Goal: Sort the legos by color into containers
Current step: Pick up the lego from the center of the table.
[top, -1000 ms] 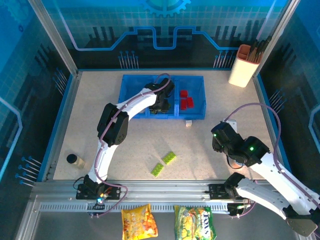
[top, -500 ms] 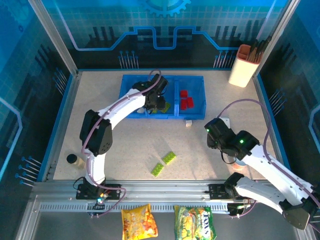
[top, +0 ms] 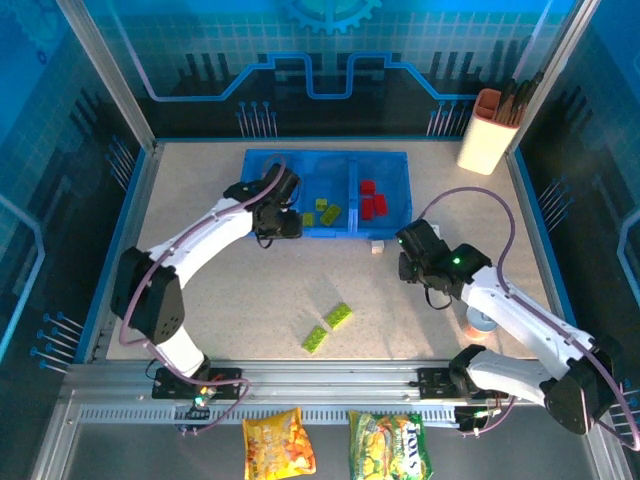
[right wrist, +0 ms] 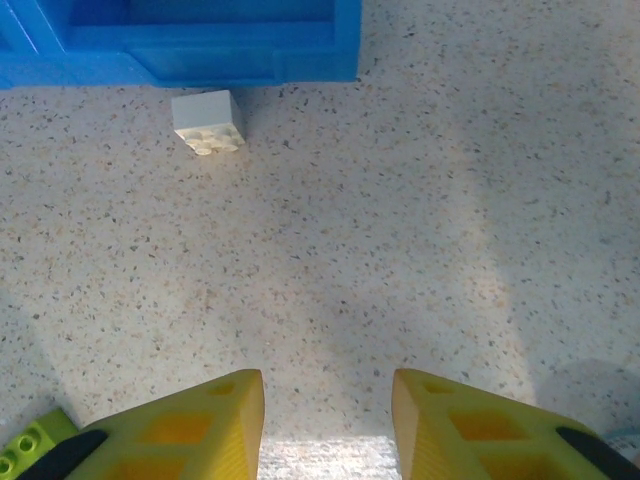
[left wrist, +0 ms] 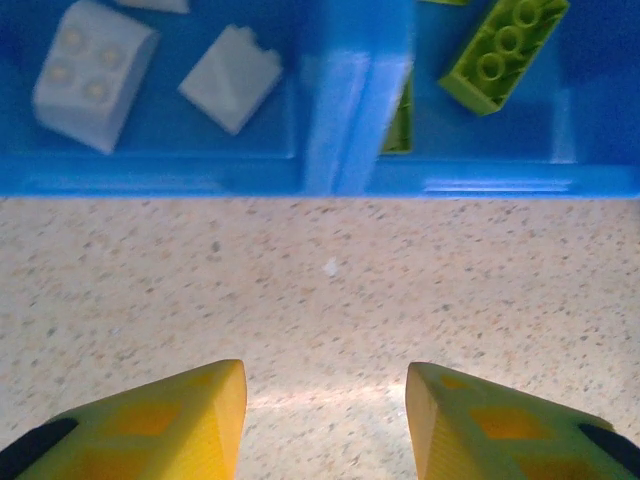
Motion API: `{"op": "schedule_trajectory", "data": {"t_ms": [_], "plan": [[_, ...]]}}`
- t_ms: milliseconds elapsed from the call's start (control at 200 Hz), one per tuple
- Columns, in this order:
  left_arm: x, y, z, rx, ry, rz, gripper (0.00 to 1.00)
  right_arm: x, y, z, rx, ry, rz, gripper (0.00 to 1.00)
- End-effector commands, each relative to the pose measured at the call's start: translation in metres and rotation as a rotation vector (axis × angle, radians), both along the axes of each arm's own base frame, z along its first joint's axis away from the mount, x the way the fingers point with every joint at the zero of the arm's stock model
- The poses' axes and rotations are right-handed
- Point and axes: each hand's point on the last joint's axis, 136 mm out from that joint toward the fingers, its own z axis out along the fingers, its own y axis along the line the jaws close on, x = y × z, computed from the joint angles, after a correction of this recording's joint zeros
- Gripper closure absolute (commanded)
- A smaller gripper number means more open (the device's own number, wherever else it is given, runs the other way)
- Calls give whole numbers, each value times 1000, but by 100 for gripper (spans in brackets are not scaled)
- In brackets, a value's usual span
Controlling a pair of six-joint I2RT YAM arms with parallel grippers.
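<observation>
Your speckled bench [top: 250, 290] sits inside blue patterned walls, with the three-part tray [top: 300, 233] towards the back.
Your left end effector [left wrist: 325, 400] hangs spread and empty over bare bench just before the tray's front wall. White bricks [left wrist: 93, 60] lie in the left compartment, green bricks [top: 325, 210] in the middle, red bricks [top: 372, 200] in the right. Two loose green bricks [top: 338, 316] lie on the bench nearer you. A loose white brick [right wrist: 207, 121] lies just outside the tray's right corner, ahead of your right end effector [right wrist: 327, 400], also spread and empty. The snack bags' [top: 388, 445] finer lettering is too small to read.

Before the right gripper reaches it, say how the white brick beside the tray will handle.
The white brick looks like rigid plastic, so probably stiff and light. Its flat faces suggest sliding, not rolling. Pushed forward, it likely jams against the tray.
</observation>
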Motion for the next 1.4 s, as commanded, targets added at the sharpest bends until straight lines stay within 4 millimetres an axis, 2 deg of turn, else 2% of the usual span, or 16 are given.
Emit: {"op": "schedule_trajectory", "data": {"t_ms": [0, 375, 595, 690, 930, 1396], "plan": [[-15, 19, 6, -11, 4, -19, 53, 15, 9, -7, 8, -11, 44, 59], [-45, 82, 4, -28, 46, 11, 50, 59, 46, -35, 15, 21, 134, 55], [-55, 107, 3, -19, 40, 7, 49, 83, 53, -54, -29, 36, 132, 52], [-53, 111, 0, -23, 6, 10, 49, 93, 55, -62, -26, 37, 121, 50], [-47, 104, -18, -70, 7, -4, 50, 111, 53, -80, -1, 51, 85, 44], [-39, 114, -13, -120, -6, 39, 49, 135, 65, -103, 43, 88, 94, 47]]}}
